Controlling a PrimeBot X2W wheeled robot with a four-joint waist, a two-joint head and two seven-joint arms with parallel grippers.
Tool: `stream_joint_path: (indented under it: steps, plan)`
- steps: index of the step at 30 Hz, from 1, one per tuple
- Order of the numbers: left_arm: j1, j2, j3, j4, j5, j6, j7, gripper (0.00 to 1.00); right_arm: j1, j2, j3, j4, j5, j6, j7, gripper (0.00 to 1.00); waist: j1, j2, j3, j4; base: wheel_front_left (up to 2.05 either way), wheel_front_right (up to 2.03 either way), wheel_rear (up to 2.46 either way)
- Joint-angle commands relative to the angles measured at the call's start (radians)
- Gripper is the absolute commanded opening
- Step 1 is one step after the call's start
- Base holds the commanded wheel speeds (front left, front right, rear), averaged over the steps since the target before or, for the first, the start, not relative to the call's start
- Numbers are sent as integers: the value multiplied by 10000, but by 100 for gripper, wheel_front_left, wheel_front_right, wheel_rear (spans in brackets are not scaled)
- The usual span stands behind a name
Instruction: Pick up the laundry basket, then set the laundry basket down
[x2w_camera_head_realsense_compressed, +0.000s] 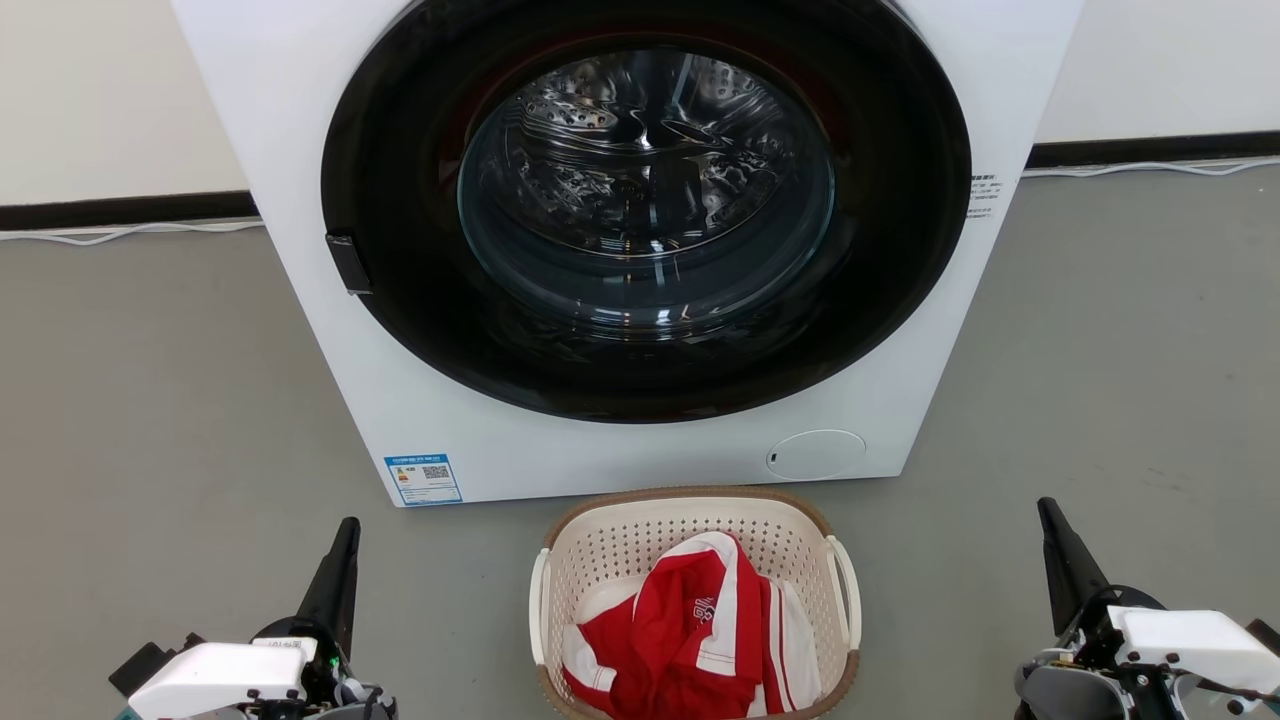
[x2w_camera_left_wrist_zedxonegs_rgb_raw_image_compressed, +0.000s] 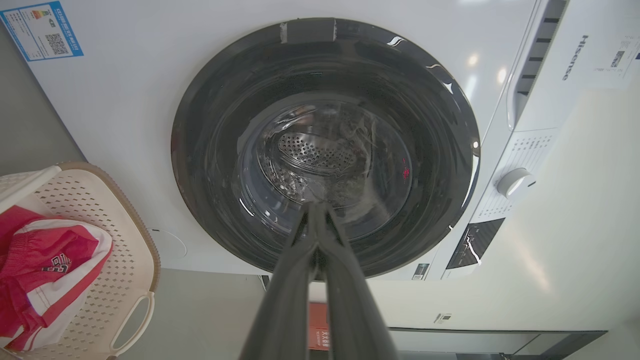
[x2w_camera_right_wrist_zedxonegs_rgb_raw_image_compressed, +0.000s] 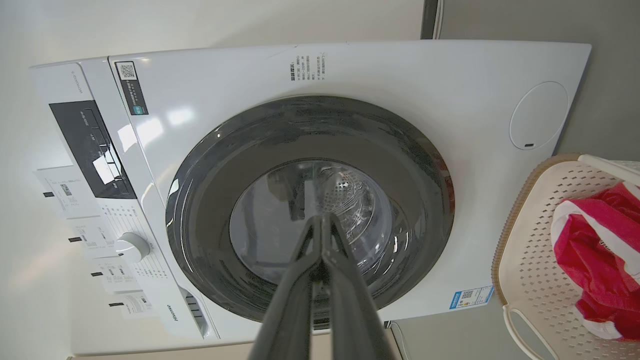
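The laundry basket (x2w_camera_head_realsense_compressed: 620, 545) stands on the grey floor just in front of the washing machine, cream-white and perforated, with a brown rim and white loop handles on both sides. A red and white garment (x2w_camera_head_realsense_compressed: 690, 640) lies inside it. My left gripper (x2w_camera_head_realsense_compressed: 347, 528) is shut and empty, well to the basket's left. My right gripper (x2w_camera_head_realsense_compressed: 1046, 508) is shut and empty, well to its right. In the left wrist view the basket (x2w_camera_left_wrist_zedxonegs_rgb_raw_image_compressed: 120, 260) sits at the lower left, beside the shut left gripper (x2w_camera_left_wrist_zedxonegs_rgb_raw_image_compressed: 316, 207). In the right wrist view the basket (x2w_camera_right_wrist_zedxonegs_rgb_raw_image_compressed: 530, 260) sits at the right, beside the shut right gripper (x2w_camera_right_wrist_zedxonegs_rgb_raw_image_compressed: 322, 219).
A big white washing machine (x2w_camera_head_realsense_compressed: 300, 150) with a round dark glass door (x2w_camera_head_realsense_compressed: 645, 200) stands right behind the basket. Bare grey floor (x2w_camera_head_realsense_compressed: 150, 420) lies on both sides. White cables (x2w_camera_head_realsense_compressed: 120, 232) run along the wall's black skirting.
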Motion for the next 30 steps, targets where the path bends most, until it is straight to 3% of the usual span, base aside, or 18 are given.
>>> stream_joint_path:
  steps: [1, 30]
  plan:
    - [-558, 137, 295, -292, -50, -73, 18, 0, -447, -43, 182, -309, 69, 71, 76, 0, 0, 0, 0, 0, 0, 0, 0]
    - [-558, 137, 295, -292, -50, -73, 18, 0, -447, -43, 182, -309, 70, 71, 76, 0, 0, 0, 0, 0, 0, 0, 0]
